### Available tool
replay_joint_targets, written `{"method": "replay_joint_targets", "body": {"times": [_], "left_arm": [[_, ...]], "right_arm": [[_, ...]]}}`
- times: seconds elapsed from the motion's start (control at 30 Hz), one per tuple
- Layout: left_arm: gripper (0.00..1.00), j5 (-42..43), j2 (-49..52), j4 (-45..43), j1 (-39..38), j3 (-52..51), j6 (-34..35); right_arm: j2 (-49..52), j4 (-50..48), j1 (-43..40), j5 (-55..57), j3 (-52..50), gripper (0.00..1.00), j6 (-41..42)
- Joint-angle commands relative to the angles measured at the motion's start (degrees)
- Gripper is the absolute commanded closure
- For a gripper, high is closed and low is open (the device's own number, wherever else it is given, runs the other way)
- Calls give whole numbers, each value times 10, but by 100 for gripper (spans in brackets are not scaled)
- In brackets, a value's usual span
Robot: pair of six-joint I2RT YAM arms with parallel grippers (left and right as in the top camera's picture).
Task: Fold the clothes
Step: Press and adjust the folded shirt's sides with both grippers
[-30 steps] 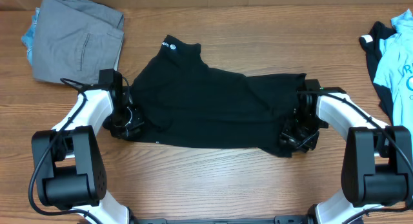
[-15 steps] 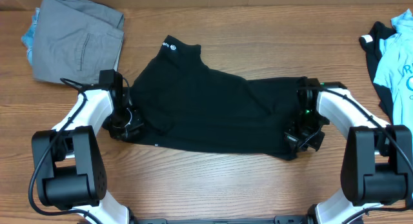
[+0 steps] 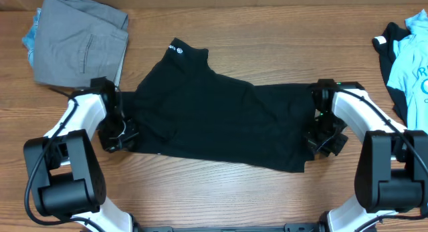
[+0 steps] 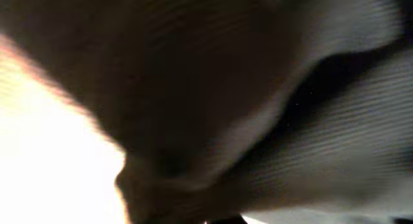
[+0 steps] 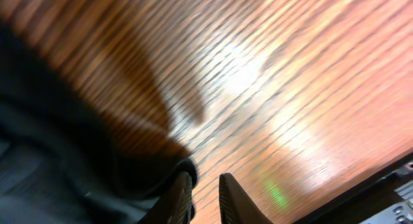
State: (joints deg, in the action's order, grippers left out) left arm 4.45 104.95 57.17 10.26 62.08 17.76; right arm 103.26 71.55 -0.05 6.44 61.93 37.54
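a robot lab bench: bare wooden table (image 3: 221,192), laundry piles (image 3: 80,38) alongside.
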Motion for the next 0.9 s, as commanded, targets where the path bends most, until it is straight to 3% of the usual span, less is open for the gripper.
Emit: {"method": "replay_joint_targets", "body": {"times": [0.0,0.23,0.27,0.33,0.4,0.5,0.63,0.7,0.77,0.87], "left_arm": [[96,-19,-4,14,1,20,-10],[96,-3,-71,35,1,26,-10],[92,4,-89,40,0,26,-11],[79,21,-117,44,-2,26,-12],[66,49,-139,46,-7,26,-23],[27,102,-158,47,-24,26,-32],[8,130,-153,58,-60,25,-28],[3,130,-144,58,-87,25,-12],[1,127,-132,49,-111,25,2],[0,92,-108,32,-131,25,43]], "right_arm": [[-6,0,-17,21,12,82,11],[-34,-4,-26,18,12,82,10],[-43,-8,-26,10,12,81,0],[-59,-17,-26,-15,12,77,-20],[-69,-29,-26,-46,12,61,-43],[-77,-51,-26,-117,12,50,-72],[-77,-79,-22,-198,12,46,-96],[-77,-95,-13,-225,12,34,-96],[-77,-107,-1,-232,12,16,-95],[-77,-114,18,-231,12,5,-95]]}}
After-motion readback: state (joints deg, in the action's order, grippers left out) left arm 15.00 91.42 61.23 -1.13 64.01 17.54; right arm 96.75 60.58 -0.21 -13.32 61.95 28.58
